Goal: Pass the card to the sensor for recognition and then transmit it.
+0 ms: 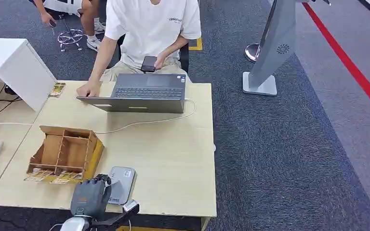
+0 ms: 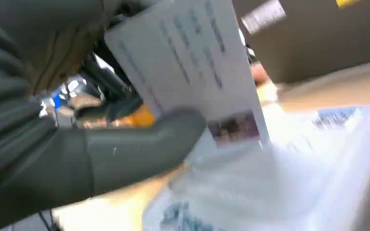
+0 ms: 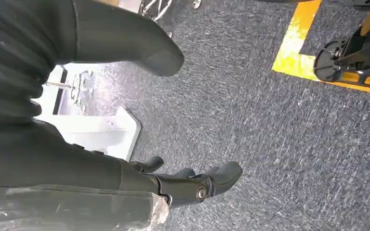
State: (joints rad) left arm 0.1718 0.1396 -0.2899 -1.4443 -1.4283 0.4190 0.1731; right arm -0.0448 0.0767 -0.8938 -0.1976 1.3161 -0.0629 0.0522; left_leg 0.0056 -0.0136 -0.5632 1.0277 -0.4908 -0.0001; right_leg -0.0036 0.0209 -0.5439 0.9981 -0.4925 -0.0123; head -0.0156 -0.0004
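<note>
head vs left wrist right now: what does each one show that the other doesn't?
Head view alone: the wooden card box, the seated person holding a phone, the table and the grey stand on the carpet.

Left wrist view alone: the white card held by the left hand, its printed face, just above the sensor; whether they touch is too blurred to tell.

Both: the left hand, the grey sensor and the laptop.

1. White T-shirt (image 1: 149, 24) of the seated person: a small dark chest print, too small to read.
2. Card (image 2: 192, 62): blurred lines of print, perhaps text, unreadable.
3. Sensor (image 1: 121, 185): blue label, illegible.
</note>
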